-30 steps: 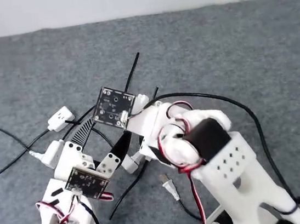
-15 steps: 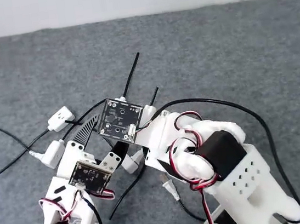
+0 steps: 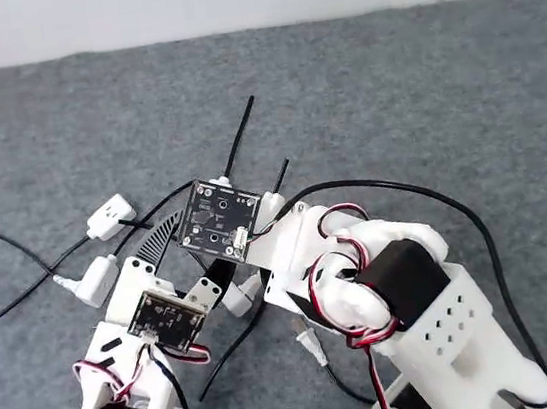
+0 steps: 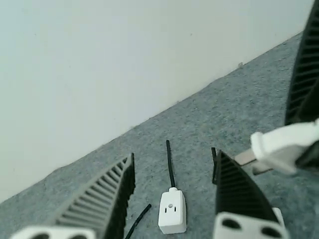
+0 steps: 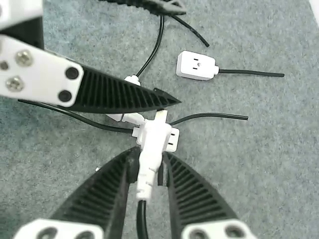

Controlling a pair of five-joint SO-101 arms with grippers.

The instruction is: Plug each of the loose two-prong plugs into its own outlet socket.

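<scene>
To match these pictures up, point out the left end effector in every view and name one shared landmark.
High view: left end effector at lower left, beside the right arm's camera board.
Left wrist view: end effector open, white socket between its fingers.
Right wrist view: end effector open, that socket just past its tips.
Shared landmark: the socket's black cord.

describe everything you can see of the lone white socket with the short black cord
The socket is a white block, plastic by its look, with rounded corners. Its face shows dark slots, nothing plugged in. A black cord leaves its back and ends loose. It lies on the grey carpet, touched by nothing else.
</scene>
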